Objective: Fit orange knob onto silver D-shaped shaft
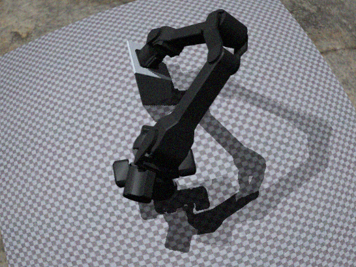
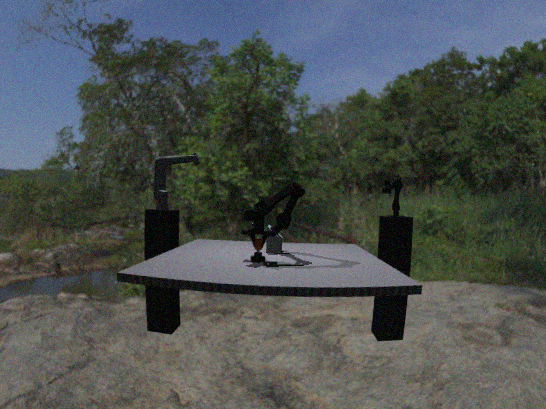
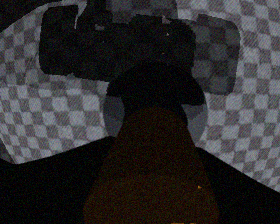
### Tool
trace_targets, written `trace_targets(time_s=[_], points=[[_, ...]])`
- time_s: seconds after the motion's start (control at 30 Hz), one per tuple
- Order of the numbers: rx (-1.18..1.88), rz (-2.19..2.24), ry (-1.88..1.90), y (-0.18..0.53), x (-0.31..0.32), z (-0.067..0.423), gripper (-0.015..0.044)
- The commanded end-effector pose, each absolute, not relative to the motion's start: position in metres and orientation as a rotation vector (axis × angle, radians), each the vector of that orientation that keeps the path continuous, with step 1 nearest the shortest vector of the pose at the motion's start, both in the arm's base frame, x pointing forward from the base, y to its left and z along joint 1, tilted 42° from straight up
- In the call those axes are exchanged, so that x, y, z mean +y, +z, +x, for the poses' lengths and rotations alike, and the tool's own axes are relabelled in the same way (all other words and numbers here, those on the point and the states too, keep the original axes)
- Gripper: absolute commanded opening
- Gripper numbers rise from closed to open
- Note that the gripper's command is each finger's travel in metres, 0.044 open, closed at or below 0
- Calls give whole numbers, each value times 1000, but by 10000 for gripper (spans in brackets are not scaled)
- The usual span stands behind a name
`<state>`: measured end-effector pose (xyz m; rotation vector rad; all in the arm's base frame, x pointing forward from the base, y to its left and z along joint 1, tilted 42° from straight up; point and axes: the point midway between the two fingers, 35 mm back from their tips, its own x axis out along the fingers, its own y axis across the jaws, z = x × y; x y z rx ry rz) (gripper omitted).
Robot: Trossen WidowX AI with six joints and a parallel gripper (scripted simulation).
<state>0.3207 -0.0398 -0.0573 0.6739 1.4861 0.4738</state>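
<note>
The orange knob (image 2: 258, 243) (image 3: 152, 170) is held upright in my gripper (image 2: 258, 241) (image 3: 153, 150), which is shut on it, with a dark finger on either side. The round pedestal (image 2: 258, 258) (image 3: 114, 117) is directly under the knob, mostly in shadow, with lighter parts of its rim showing left and right in the wrist view. The knob's lower end is close to the pedestal; whether they touch I cannot tell. The silver shaft and the hole with its flat side are hidden. In the top view my arm hides the knob.
My arm's box-shaped base support (image 1: 154, 90) (image 2: 274, 245) stands behind the pedestal on the checkered table (image 1: 81, 118) (image 2: 200, 266). Arm shadows cross the table. Two black posts (image 2: 162, 231) (image 2: 396, 236) carrying other arms stand at the table's left and right sides.
</note>
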Motion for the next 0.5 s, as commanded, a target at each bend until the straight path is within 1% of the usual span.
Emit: trace_targets(time_s=[0.0, 0.47], points=[[1480, 667, 478, -57, -41, 322, 0], [1480, 667, 478, -57, -41, 320, 0]])
